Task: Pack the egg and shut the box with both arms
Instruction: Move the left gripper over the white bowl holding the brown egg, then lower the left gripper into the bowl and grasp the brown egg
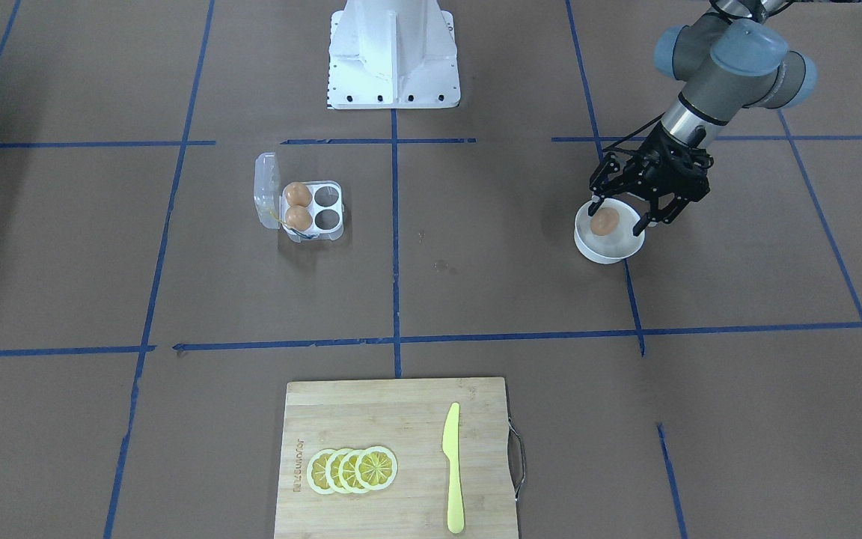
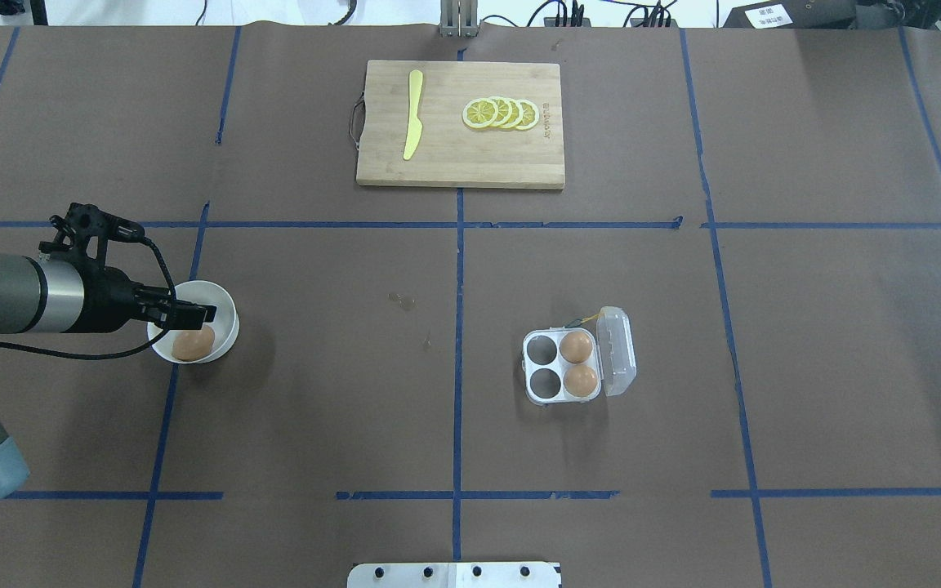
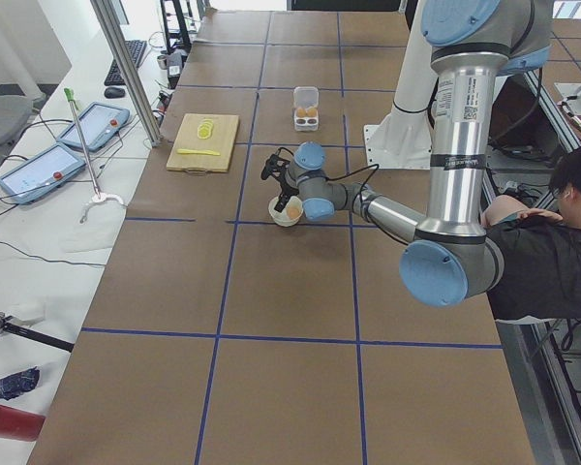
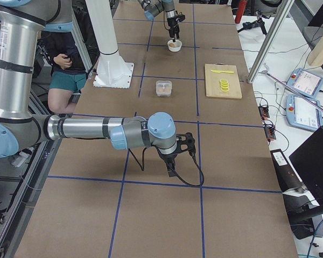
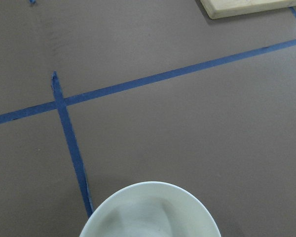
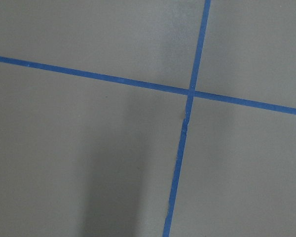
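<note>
An orange-brown egg [image 1: 604, 222] lies in a round white bowl [image 1: 610, 253]. My left gripper [image 1: 620, 217] is open just above the bowl, its fingers spread either side of the egg and not closed on it. In the overhead view the gripper [image 2: 189, 318] sits over the bowl [image 2: 224, 304] at the left. The clear four-cell box [image 1: 313, 211] stands with its lid [image 1: 266, 187] open; two eggs [image 1: 297, 195] fill the cells by the hinge, and the other two cells are empty. My right gripper [image 4: 174, 157] shows only in the exterior right view, low over the table; I cannot tell whether it is open or closed.
A wooden cutting board [image 1: 393, 419] holds lemon slices [image 1: 352, 470] and a yellow knife [image 1: 452, 468]. The white pedestal [image 1: 393, 52] stands at the robot's side. A person [image 3: 552, 242] sits beside the table. The left wrist view shows the bowl's rim [image 5: 150, 190].
</note>
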Robot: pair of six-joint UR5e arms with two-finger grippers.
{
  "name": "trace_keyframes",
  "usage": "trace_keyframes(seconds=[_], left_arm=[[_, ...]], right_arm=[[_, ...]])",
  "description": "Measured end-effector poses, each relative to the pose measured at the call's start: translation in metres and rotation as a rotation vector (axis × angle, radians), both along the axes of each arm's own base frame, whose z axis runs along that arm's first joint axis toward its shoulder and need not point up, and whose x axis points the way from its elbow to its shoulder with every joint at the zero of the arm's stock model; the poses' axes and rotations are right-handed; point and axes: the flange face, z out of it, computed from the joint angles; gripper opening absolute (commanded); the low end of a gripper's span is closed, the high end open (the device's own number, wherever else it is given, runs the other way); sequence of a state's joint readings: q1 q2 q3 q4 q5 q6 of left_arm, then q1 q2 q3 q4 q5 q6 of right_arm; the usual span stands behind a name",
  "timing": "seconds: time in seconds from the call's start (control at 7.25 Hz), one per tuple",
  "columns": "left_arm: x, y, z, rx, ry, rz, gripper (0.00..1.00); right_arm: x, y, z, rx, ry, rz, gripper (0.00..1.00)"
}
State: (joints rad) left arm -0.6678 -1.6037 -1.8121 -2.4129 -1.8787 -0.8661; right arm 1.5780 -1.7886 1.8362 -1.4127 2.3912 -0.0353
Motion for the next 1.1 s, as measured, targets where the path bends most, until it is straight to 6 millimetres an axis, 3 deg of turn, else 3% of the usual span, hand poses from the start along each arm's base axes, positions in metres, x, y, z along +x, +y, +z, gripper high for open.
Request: trace_keyframes(seconds=[0.28, 1.1], left_arm=[[0.007, 0.001, 0.006, -0.003, -0.011, 0.011, 0.69], [0.019, 0.006, 0.025, 0.014, -0.053, 0.053, 0.69]], right_arm=[[0.000, 0.000, 0.000, 0.000, 0.001, 0.001, 1.00], [0.000, 0.000, 0.001, 0.000, 0.003, 0.000, 1.00]])
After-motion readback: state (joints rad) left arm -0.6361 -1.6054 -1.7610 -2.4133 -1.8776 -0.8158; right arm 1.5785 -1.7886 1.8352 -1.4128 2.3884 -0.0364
